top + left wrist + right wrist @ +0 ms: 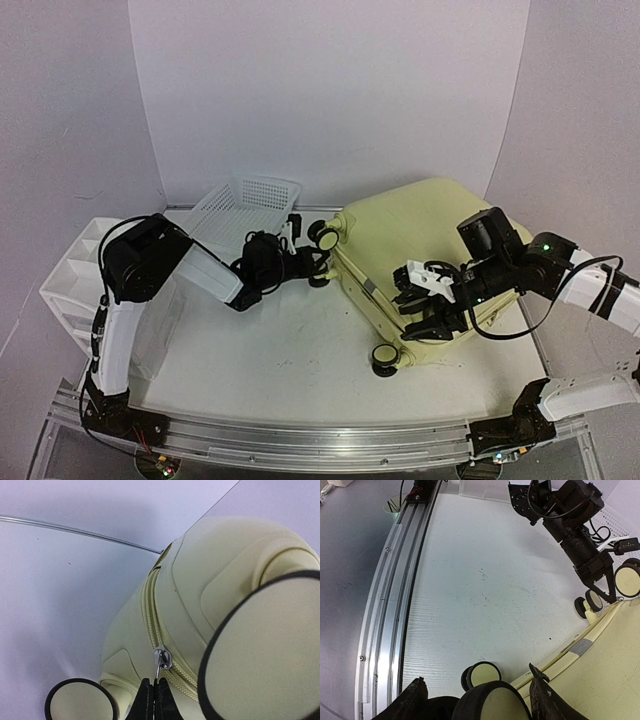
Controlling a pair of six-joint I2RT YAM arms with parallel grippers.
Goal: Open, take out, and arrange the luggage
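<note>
Pinching zipper pull on yellow suitcase with left gripper, clamped tight. Straddling near corner wheel with right gripper, spread wide.

One luggage, one white mesh basket, one white drawer organizer.

Luggage, pale yellow, lying flat right of centre on the table, wheels facing left; left gripper at its far wheeled corner; right gripper, fingers spread, at its near wheeled corner; basket behind; organizer far left.
</note>
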